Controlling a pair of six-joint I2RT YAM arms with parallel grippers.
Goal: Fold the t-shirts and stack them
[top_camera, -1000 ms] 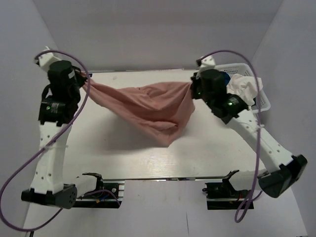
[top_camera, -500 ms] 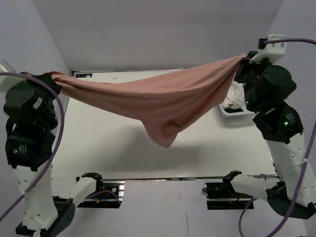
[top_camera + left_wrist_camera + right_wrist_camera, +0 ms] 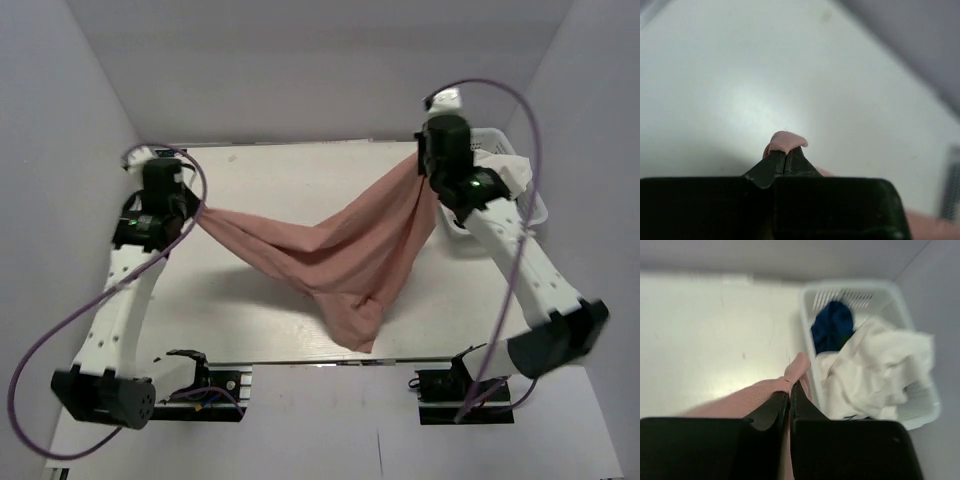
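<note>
The dusty-pink t-shirt (image 3: pixel 330 255) hangs stretched between my two grippers above the table, its lower part sagging toward the front edge. My left gripper (image 3: pixel 196 212) is shut on one corner of it; a pink nub (image 3: pixel 786 141) sticks out past the fingertips. My right gripper (image 3: pixel 420 165) is shut on the other corner (image 3: pixel 797 367), just left of the basket. The royal-blue t-shirt (image 3: pixel 832 330) and the white t-shirt (image 3: pixel 875 370) lie crumpled in the basket.
The white mesh basket (image 3: pixel 535 205) stands at the table's back right, close to my right arm; its rim shows in the right wrist view (image 3: pixel 850 286). White walls enclose the table (image 3: pixel 250 300) on the left, back and right.
Both grippers have come down and inward from a high, wide spread. The pink t-shirt, stretched taut before, now sags lower, with its hanging part nearer the front edge.
</note>
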